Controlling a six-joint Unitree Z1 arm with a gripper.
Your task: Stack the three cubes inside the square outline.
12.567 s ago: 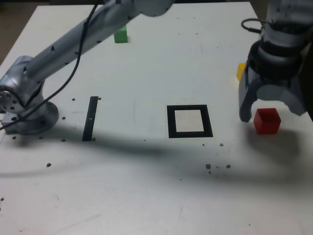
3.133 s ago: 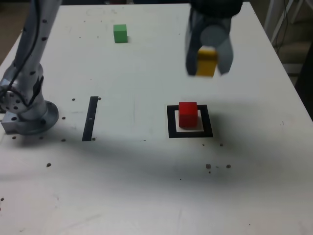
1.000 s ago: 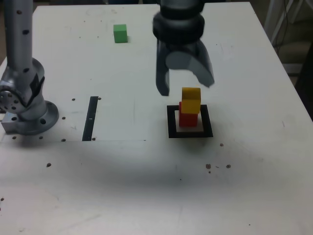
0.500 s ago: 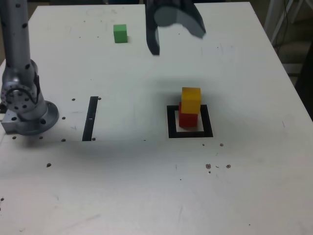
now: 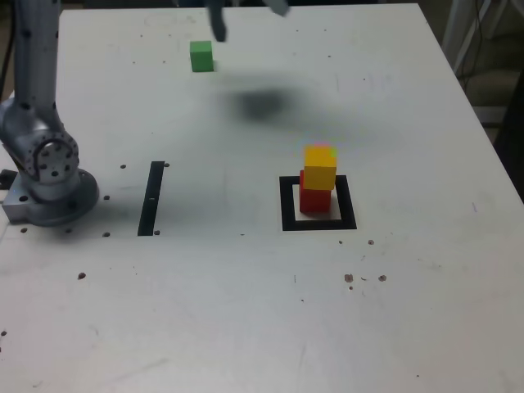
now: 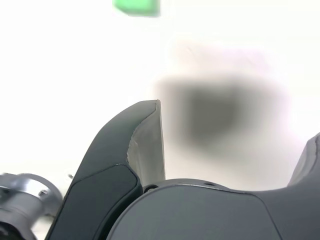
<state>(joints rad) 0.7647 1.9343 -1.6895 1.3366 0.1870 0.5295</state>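
Yellow cube (image 5: 320, 166) on red cube (image 5: 314, 198) inside square outline (image 5: 318, 204), green cube (image 5: 201, 56) apart — gripper (image 6: 235, 135) spread, empty

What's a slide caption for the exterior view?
Yellow cube on red cube inside square outline; green cube left.

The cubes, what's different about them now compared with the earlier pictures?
The red cube went into the square outline, then the yellow cube was stacked on it and let go. The gripper, open and empty, has moved up toward the green cube, which never moved.
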